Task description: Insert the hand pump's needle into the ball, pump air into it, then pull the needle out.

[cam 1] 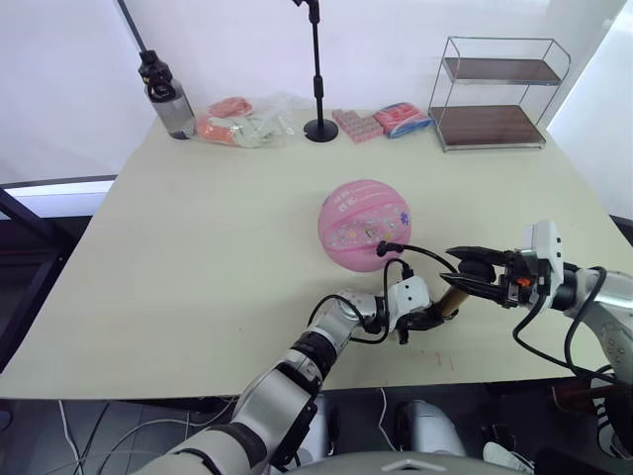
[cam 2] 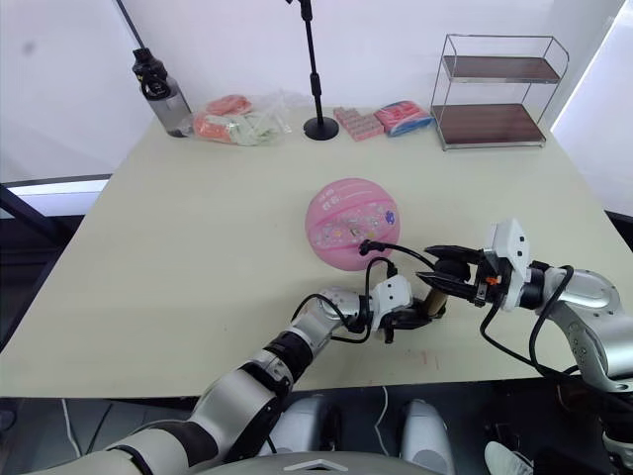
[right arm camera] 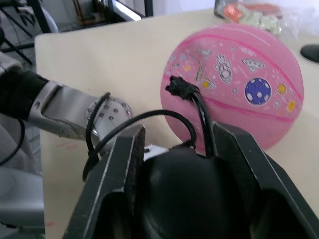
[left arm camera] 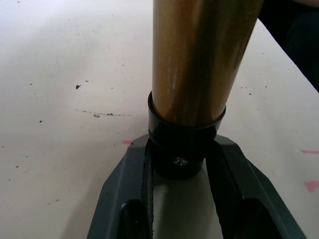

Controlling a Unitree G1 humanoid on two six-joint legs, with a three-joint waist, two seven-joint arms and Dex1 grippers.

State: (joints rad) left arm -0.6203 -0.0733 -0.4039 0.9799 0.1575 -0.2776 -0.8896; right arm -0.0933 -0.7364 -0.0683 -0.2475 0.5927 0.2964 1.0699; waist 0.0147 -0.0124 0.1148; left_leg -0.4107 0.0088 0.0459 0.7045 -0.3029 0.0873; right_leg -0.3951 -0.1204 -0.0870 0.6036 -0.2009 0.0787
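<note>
The pink ball (cam 1: 364,225) rests mid-table, printed with small cartoons. The black fitting (right arm camera: 179,89) at the hose's tip sits pressed against the ball's near side; the needle itself is hidden. The thin black hose (cam 1: 420,253) loops back to the hand pump (cam 1: 450,299), which my grippers hold at a slant just in front of the ball. My left gripper (left arm camera: 182,164) is shut on the pump's black end cap below the bronze barrel (left arm camera: 194,59). My right gripper (cam 1: 460,272) is shut on the pump's black handle (right arm camera: 189,194).
Along the far edge stand a water bottle (cam 1: 168,99), a plastic bag of items (cam 1: 242,121), a black microphone stand (cam 1: 318,69), pink packets (cam 1: 358,125) and a wire shelf (cam 1: 499,91). Both grippers work close to the table's front edge (cam 1: 297,384).
</note>
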